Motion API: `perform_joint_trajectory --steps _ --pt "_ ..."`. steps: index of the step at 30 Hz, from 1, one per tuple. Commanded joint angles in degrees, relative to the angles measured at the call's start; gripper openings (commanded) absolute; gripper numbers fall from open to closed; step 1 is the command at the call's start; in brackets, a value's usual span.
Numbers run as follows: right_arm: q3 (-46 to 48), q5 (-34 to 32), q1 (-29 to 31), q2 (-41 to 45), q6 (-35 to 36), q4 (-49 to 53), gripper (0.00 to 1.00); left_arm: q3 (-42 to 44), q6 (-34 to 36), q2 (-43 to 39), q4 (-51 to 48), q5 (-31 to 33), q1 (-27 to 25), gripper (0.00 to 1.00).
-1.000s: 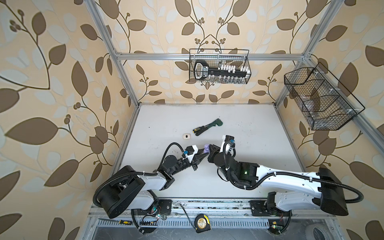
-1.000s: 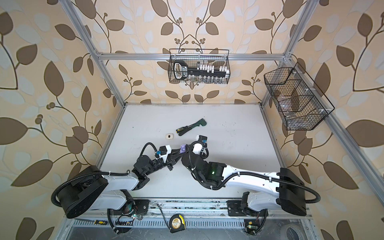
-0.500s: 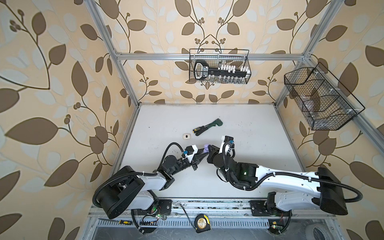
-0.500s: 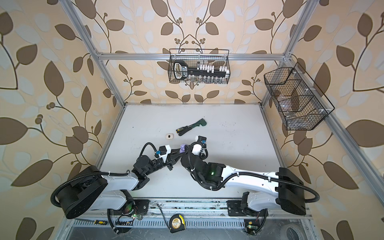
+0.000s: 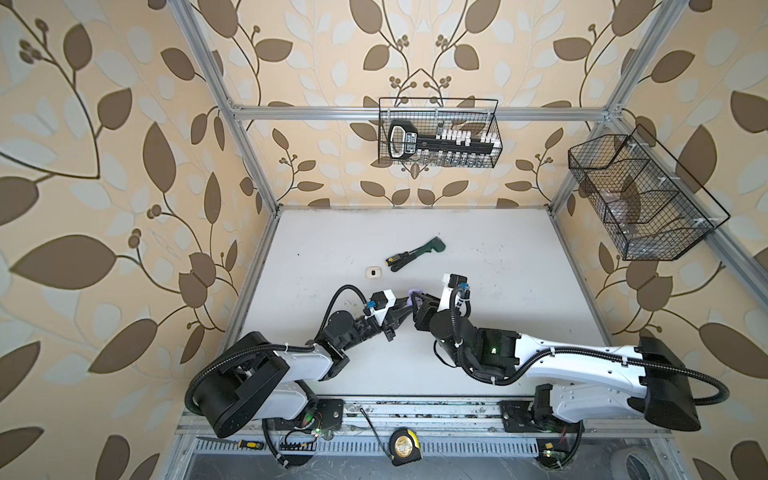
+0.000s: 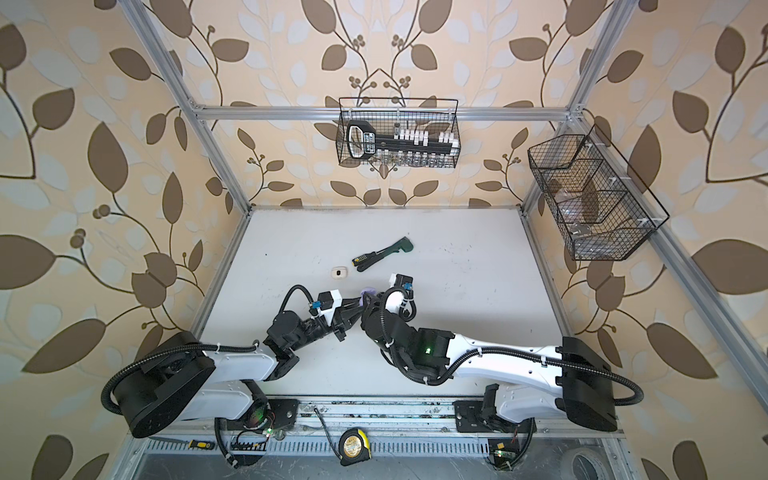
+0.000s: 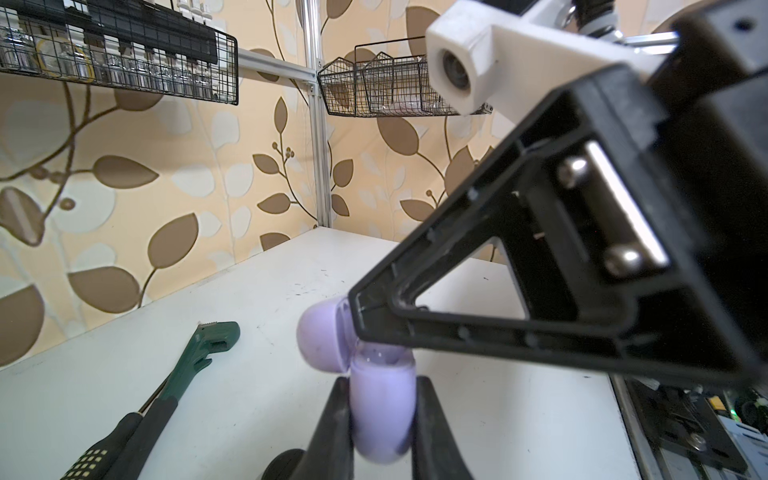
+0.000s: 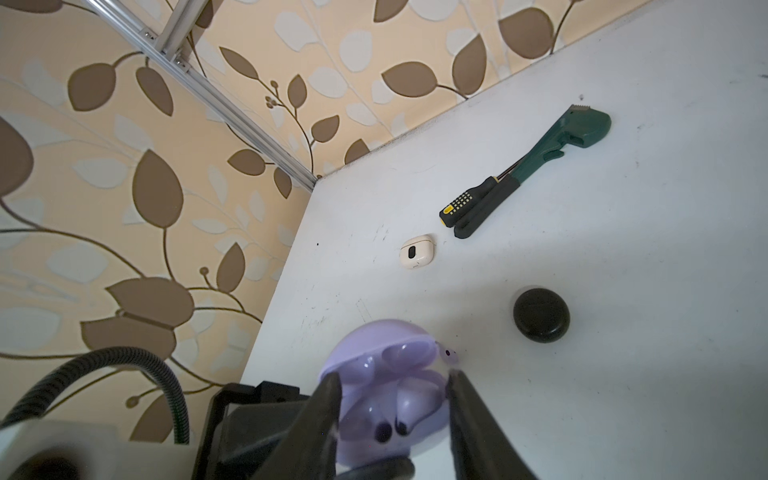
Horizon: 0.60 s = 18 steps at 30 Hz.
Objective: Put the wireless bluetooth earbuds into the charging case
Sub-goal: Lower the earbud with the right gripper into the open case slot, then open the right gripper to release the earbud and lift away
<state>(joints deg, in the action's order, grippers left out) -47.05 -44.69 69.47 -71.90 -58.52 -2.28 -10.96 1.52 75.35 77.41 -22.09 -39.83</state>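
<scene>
Left hand [image 7: 381, 380] tight around the open lilac case [image 8: 365, 343], right hand [image 8: 395, 376], jaws apart, just over it

Looks down past the right gripper [image 8: 394, 376], jaws parted to either side of a lilac case [image 8: 374, 449] with its lid [image 8: 370, 345] swung back. Shows a lilac earbud [image 8: 415, 409] lying in the tray, and a second lilac earbud [image 8: 449, 356] just outside the rim by one jaw's tip; cannot tell whether touching. Beyond, on the white surface [image 8: 623, 332]: a round black case [image 8: 541, 315] and a cream-white case [image 8: 417, 252], both closed. Farther off, a green wrench [image 8: 561, 145] beside a black-and-yellow-handled screwdriver [image 8: 465, 203], handles touching.
</scene>
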Motion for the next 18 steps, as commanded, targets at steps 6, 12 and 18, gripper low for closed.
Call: perform_joint_trajectory --steps 6,12,18 --pt "2.2 0.2 0.5 8.2 2.4 2.8 0.47 0.0 -2.0 -1.5 4.2 3.1 -0.6 0.0" --pt "2.0 0.4 -0.6 12.7 8.7 6.1 0.57 1.1 -3.2 -2.3 4.2 8.7 0.1 0.0" --pt "5.0 5.4 -5.6 12.6 7.9 9.2 0.57 3.4 -4.9 -3.6 4.2 20.4 1.9 0.0"
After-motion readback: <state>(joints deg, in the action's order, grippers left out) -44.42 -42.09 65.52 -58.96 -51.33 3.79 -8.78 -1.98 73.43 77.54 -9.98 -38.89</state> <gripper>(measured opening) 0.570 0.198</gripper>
